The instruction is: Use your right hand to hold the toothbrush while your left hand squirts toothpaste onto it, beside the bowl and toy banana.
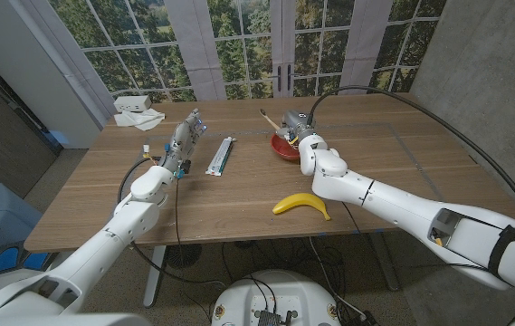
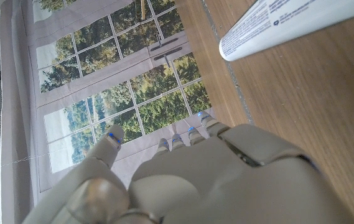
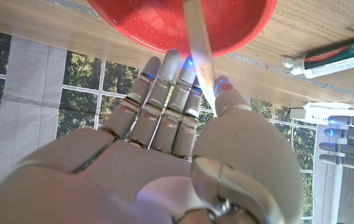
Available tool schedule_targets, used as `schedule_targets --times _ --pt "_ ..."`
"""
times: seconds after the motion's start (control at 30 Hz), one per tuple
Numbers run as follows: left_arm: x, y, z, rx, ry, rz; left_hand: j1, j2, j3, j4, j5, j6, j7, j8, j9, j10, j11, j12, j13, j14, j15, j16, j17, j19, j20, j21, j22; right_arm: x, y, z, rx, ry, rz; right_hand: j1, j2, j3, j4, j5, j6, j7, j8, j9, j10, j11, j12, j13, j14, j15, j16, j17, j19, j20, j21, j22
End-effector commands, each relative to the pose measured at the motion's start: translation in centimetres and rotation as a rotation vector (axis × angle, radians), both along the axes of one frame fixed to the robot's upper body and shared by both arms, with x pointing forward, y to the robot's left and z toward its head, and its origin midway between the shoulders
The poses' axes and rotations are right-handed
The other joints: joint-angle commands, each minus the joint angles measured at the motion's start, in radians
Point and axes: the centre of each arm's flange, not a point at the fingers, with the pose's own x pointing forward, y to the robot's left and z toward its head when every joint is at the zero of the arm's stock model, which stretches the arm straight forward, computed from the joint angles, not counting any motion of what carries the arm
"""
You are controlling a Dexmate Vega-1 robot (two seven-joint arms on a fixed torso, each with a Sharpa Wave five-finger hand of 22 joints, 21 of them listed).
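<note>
A: Where is the toothbrush (image 3: 200, 50)?

B: In the red bowl (image 1: 283, 148) at the far side of the desk (image 1: 239, 195). Its pale handle sticks up out of the bowl toward the windows. In the right wrist view the handle crosses the bowl's rim and runs down between the right hand's (image 3: 183, 124) thumb and fingers.

A: So the right hand grips it?

B: It looks so. The thumb tip lies against the handle and the fingers sit just on its other side, right at the bowl's rim. In the head view that hand (image 1: 296, 124) is over the bowl.

A: And the toothpaste (image 1: 220, 155)?

B: Lying flat on the desk, between the two hands, left of the bowl. Nothing touches it. The right wrist view shows its capped end (image 3: 332, 57) just past the bowl.

A: The left hand (image 1: 185, 134)?

B: Raised near the desk's far-left part, fingers straight and apart, holding nothing. The left wrist view shows its fingertips (image 2: 192, 133) spread against the windows, with the toothpaste's flat end (image 2: 288, 25) apart from them.

A: The banana (image 1: 300, 206)?

B: On the desk nearer the robot, under the right forearm, well apart from the bowl.

A: Anything else?

B: A white cloth (image 1: 138, 113) at the far-left corner.
</note>
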Motion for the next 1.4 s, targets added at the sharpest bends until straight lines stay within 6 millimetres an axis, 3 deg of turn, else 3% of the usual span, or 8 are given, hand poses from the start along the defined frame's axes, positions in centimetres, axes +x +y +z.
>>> schedule_targets --times 0.03,0.2,0.47,0.6,0.97,1.4 --pt "-1.0 0.3 0.0 0.028 0.007 0.074 0.016 0.007 0.003 -0.028 -0.011 0.006 -0.001 0.004 0.006 -0.023 0.000 0.003 0.005 -0.004 -0.060 0.001 0.004 0.003 -0.072 -0.006 0.002 -1.6 0.5 0.7 -0.007 -0.028 0.044 0.047 0.042 0.005 0.007 -0.001 0.010 -0.003 0.000 0.006 0.029 -0.032 0.013 0.012 0.009 -0.112 -0.001 0.008 0.002 -0.048 0.009 0.006" --pt "-1.5 0.3 0.0 0.040 0.025 0.123 0.033 -0.002 0.005 -0.062 -0.020 0.011 -0.003 0.008 0.006 -0.017 -0.002 0.003 0.005 0.010 -0.056 0.004 0.005 0.014 -0.054 -0.005 0.002 -2.0 0.5 0.8 -0.004 -0.032 0.061 0.050 0.044 0.004 0.007 -0.001 0.010 0.001 -0.001 0.007 0.028 -0.035 0.021 0.025 0.012 -0.112 -0.002 0.016 0.001 -0.044 0.015 0.007" --pt "-2.1 0.5 -0.1 0.079 0.090 0.199 0.089 -0.008 0.019 -0.149 -0.039 0.043 0.005 0.019 0.008 0.025 0.000 0.012 0.007 0.065 -0.023 0.014 0.007 0.059 0.005 0.004 0.006 -2.8 0.5 0.6 0.010 -0.040 0.095 0.054 0.047 0.005 0.008 -0.002 0.009 0.005 -0.003 0.009 0.026 -0.035 0.032 0.043 0.014 -0.112 -0.006 0.027 -0.003 -0.042 0.024 0.007" --pt "-2.5 0.4 0.0 0.104 0.129 0.251 0.118 -0.009 0.027 -0.170 -0.039 0.067 0.015 0.024 0.009 0.047 -0.002 0.017 0.008 0.109 -0.008 0.021 0.009 0.088 0.027 0.010 0.007 -3.1 0.4 0.4 0.016 -0.043 0.106 0.055 0.046 0.005 0.008 -0.003 0.010 0.007 -0.004 0.010 0.025 -0.033 0.036 0.051 0.013 -0.112 -0.008 0.032 -0.004 -0.041 0.028 0.008" --pt "-2.9 -0.1 0.6 0.181 0.211 0.343 0.188 -0.029 0.036 -0.180 -0.037 0.140 0.039 0.041 0.010 0.118 0.009 0.029 0.010 0.190 -0.005 0.025 0.011 0.147 0.044 0.018 0.010 -3.2 -0.2 0.4 0.034 -0.042 0.113 0.056 0.046 0.005 0.010 -0.004 0.012 0.009 -0.005 0.012 0.023 -0.028 0.048 0.071 0.015 -0.111 -0.015 0.043 -0.008 -0.039 0.038 0.008" --pt "-3.0 -1.2 2.1 0.322 0.273 0.464 0.218 -0.044 0.038 -0.181 -0.036 0.177 0.046 0.050 0.011 0.122 0.015 0.025 0.011 0.190 0.011 0.016 0.011 0.148 0.054 0.012 0.010 -3.0 -0.5 0.5 0.050 -0.040 0.123 0.058 0.045 0.006 0.010 -0.005 0.013 0.010 -0.008 0.013 0.018 -0.030 0.059 0.092 0.016 -0.111 -0.022 0.056 -0.015 -0.038 0.049 0.008"
